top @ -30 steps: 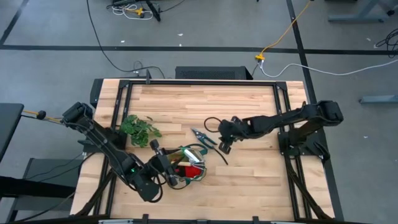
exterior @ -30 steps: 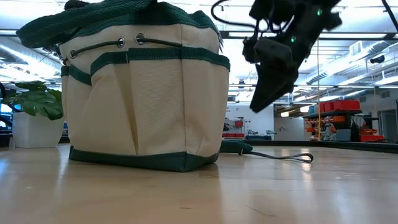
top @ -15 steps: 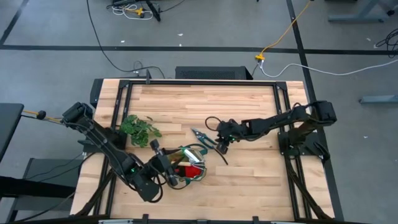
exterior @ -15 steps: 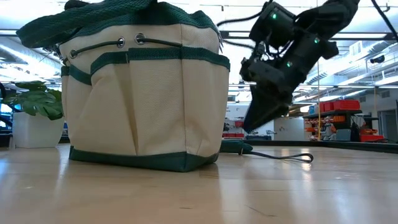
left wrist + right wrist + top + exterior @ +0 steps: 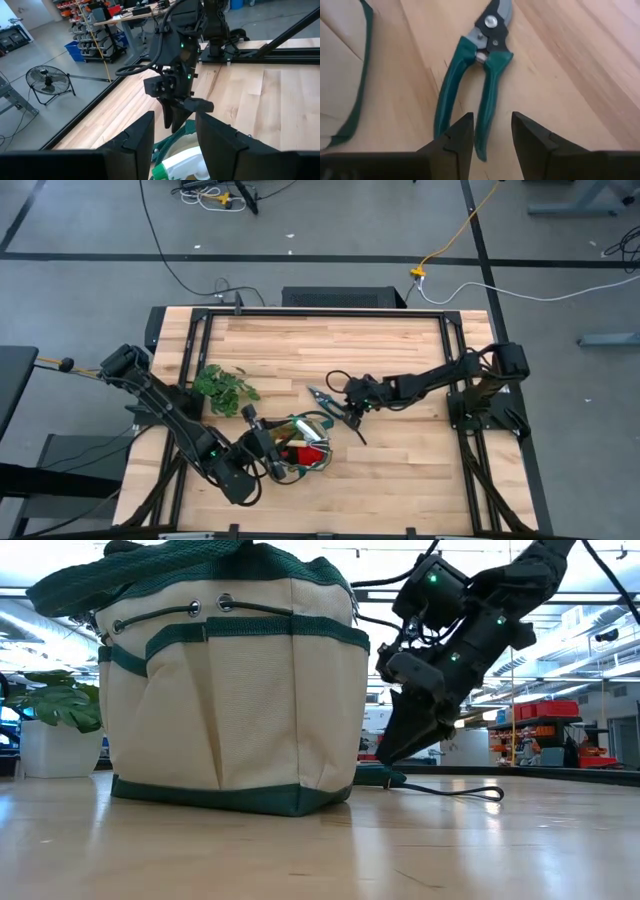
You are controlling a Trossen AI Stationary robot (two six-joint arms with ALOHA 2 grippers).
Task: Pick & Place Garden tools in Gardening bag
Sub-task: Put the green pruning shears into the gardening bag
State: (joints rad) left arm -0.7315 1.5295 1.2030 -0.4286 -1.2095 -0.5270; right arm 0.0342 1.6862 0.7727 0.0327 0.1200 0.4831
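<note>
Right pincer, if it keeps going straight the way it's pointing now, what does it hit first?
Most likely the shears. The right pincer points down with open fingers over one green handle, the bag off to one side. How far above the handle it hangs is hard to judge.

Pruning shears [image 5: 480, 85] — green handles, flat on wood, frame centre; gardening bag [image 5: 225, 685] — beige, upright, frame left.
</note>
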